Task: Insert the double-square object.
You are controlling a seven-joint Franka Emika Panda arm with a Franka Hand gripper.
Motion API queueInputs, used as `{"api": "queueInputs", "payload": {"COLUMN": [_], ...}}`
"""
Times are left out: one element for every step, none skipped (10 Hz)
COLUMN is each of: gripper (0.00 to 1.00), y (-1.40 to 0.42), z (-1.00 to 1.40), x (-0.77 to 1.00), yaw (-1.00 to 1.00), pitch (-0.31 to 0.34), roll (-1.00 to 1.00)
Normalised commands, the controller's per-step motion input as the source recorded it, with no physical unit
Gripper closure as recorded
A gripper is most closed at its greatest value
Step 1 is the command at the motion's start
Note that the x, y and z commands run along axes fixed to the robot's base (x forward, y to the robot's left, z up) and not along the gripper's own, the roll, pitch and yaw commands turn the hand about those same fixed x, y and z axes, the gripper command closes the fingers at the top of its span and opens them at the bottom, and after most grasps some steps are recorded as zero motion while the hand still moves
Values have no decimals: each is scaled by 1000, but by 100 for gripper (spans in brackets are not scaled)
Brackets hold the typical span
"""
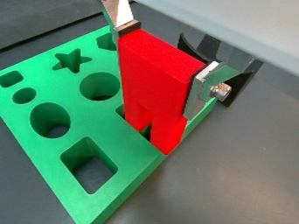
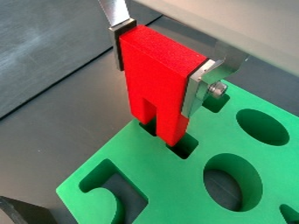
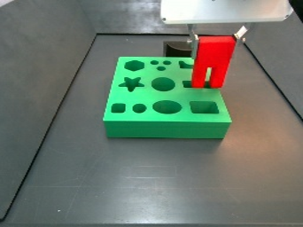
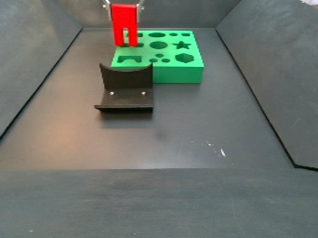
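Observation:
My gripper (image 1: 163, 54) is shut on the top of the bright red double-square object (image 1: 152, 92), and its silver fingers (image 1: 211, 83) press both narrow sides. The block hangs upright with its two legs pointing down. In a wrist view (image 2: 159, 66) the leg tips sit at the mouth of a hole (image 2: 184, 147) near the edge of the green board (image 2: 140, 188). In both side views the block (image 3: 213, 60) (image 4: 125, 26) stands at the edge of the board (image 3: 166, 111) (image 4: 174, 58). How deep the legs reach is hidden.
The board has star, round, hexagon and square holes (image 3: 206, 107). The dark fixture (image 4: 125, 88) stands on the grey floor beside the board and shows behind it in a side view (image 3: 176, 46). Dark walls enclose the floor.

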Motion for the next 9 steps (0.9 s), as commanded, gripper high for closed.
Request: {"api": "queueInputs", "payload": {"gripper": [100,100,100,100,100,100,100,100,100], "y": [0,0,0,6,63,77,0,0,-14], "z": [-80,-77,-140,-131,-123,-109,-63,-66,-214], "x": [-163,-109,-6,-49,-146,-223,-157,-140,0], "yaw": [-89,-51,0,0,0,11,29,49,3], "pitch": [0,-3,0,0,-33,-73,-69,-67,0], "roll": [0,0,0,0,-29,-67,-20,-47,-7]}}
